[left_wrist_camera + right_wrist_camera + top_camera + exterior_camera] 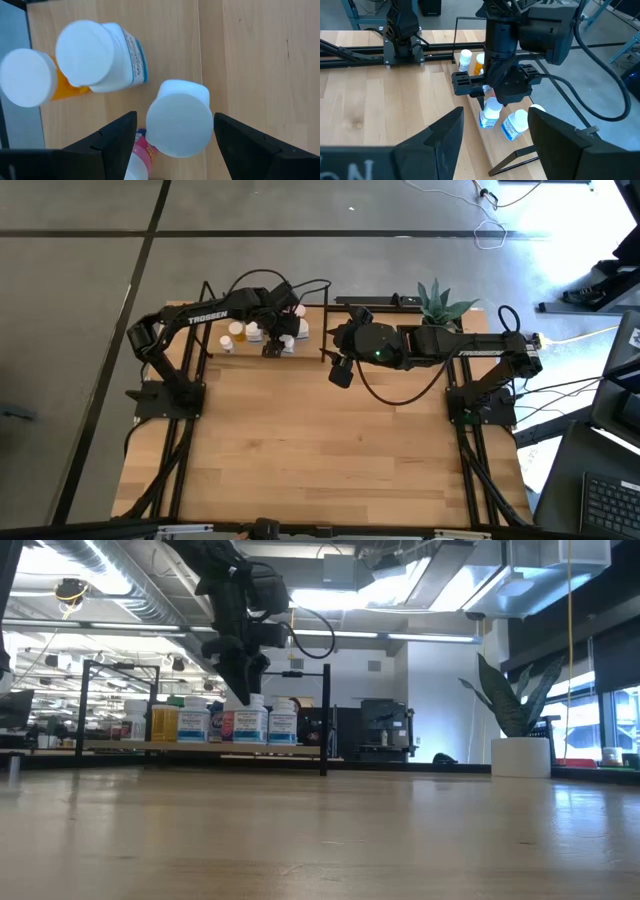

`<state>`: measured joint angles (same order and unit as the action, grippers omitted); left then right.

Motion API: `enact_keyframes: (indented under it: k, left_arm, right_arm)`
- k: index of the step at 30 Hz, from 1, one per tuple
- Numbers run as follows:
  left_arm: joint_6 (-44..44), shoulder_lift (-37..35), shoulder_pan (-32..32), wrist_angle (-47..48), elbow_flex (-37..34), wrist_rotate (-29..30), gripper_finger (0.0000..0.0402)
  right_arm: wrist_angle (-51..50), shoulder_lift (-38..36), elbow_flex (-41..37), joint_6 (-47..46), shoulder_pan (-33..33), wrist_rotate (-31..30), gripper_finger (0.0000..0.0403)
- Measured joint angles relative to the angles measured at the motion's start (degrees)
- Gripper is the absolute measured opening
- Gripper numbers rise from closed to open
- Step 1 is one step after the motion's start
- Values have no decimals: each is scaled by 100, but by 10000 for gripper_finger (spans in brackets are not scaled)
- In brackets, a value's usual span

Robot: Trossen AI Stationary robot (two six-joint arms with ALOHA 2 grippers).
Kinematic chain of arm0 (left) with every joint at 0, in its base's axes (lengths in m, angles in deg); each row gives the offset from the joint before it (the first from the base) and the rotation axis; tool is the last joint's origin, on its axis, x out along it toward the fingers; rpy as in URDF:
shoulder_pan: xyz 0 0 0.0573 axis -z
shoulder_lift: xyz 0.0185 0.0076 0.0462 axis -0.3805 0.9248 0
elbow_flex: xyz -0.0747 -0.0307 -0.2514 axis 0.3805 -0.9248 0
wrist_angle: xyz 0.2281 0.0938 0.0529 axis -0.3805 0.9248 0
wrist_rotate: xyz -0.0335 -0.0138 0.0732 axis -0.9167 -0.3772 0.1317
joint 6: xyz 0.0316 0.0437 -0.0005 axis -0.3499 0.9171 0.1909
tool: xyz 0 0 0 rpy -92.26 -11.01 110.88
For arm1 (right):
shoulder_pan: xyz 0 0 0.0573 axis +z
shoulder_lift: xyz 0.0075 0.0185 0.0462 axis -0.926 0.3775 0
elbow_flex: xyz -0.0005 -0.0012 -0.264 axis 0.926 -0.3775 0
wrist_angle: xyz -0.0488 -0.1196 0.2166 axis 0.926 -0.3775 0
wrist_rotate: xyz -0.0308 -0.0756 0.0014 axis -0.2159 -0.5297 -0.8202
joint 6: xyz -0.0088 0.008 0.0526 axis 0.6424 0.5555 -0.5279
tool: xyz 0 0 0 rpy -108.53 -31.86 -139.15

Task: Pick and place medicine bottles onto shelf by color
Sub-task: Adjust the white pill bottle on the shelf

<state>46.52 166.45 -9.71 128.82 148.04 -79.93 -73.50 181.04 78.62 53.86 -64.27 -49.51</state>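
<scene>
Left gripper [172, 137] hangs over the shelf [240, 60], jaws spread wide with a white-capped bottle [180, 122] standing upright between the fingers, neither finger seen touching it. Other medicine bottles [100, 55] stand just beside it. Right gripper [341, 372] waits open over the table [320, 450], clear of the shelf.

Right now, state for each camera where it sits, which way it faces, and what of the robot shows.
High view: overhead, straight down; both arms, the shelf.
Low view: tabletop height, level across; left gripper above the shelf's bottles.
Left wrist view: straight down between open fingers at a white-capped bottle.
Right wrist view: past the open right gripper toward the left arm.
Shared: both wrist views show that bottle.
</scene>
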Motion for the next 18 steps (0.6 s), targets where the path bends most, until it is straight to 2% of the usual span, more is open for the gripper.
enact_keyframes:
  k: [18]
  left_arm:
    - [5,0,26,-154,2,35,251]
  right_arm:
    - [0,0,0,0,2,0,223]
